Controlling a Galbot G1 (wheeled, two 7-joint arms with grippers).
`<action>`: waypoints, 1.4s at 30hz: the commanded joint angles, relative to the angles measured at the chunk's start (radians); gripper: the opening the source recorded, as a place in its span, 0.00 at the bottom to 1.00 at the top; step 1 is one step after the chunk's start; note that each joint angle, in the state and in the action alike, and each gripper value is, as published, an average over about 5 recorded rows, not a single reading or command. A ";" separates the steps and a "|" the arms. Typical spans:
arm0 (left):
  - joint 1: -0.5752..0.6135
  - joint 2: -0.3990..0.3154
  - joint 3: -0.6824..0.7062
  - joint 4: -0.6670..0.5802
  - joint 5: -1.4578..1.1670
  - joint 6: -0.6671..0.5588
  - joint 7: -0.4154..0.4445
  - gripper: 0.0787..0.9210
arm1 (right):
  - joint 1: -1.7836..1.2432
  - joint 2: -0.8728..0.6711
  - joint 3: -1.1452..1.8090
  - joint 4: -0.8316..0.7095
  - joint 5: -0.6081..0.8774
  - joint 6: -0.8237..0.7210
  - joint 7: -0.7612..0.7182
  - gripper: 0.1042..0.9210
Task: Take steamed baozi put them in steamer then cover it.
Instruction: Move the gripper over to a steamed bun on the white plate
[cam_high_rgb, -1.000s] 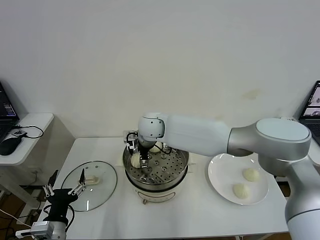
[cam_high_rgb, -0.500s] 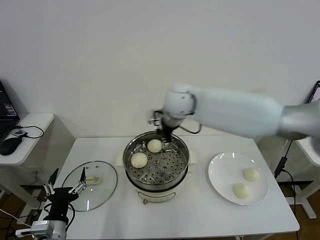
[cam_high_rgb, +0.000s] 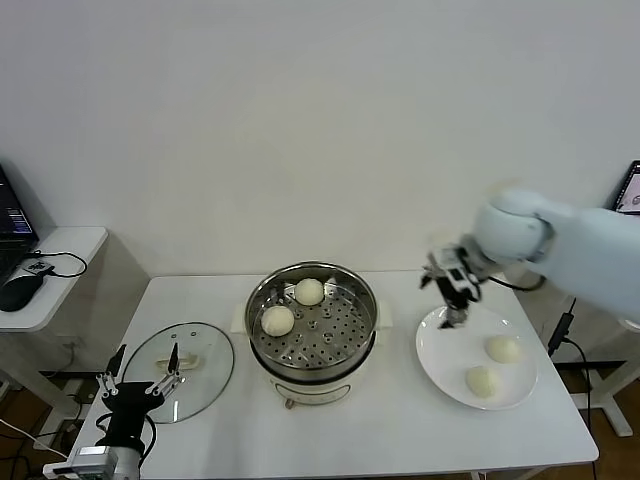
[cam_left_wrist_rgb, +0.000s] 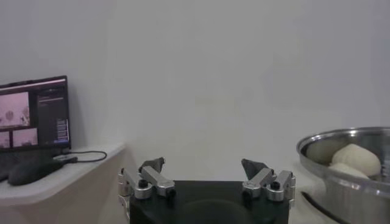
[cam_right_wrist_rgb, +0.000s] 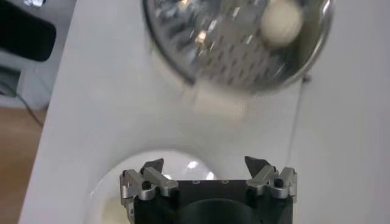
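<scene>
Right of centre in the head view, the right hand (cam_high_rgb: 456, 297) hangs with fingers spread and empty above the upper-left rim of the flat round white plate (cam_high_rgb: 436, 365), where two pale round baozi (cam_high_rgb: 502, 349) lie. Two more sit in the shiny round stainless-steel steamer (cam_high_rgb: 362, 340) at centre on the white counter (cam_high_rgb: 400, 430). At lower left, the left hand (cam_high_rgb: 140, 382) waits open beside the round glass lid (cam_high_rgb: 215, 350).
</scene>
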 joint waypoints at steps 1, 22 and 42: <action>0.011 0.000 0.000 0.002 0.012 0.002 0.000 0.88 | -0.513 -0.219 0.375 -0.010 -0.207 0.101 -0.017 0.88; 0.042 -0.015 -0.009 -0.013 0.029 -0.002 0.001 0.88 | -0.853 -0.087 0.636 -0.124 -0.306 0.101 0.039 0.88; 0.035 -0.015 -0.021 -0.007 0.025 -0.003 0.001 0.88 | -0.850 -0.006 0.631 -0.241 -0.327 0.088 0.064 0.84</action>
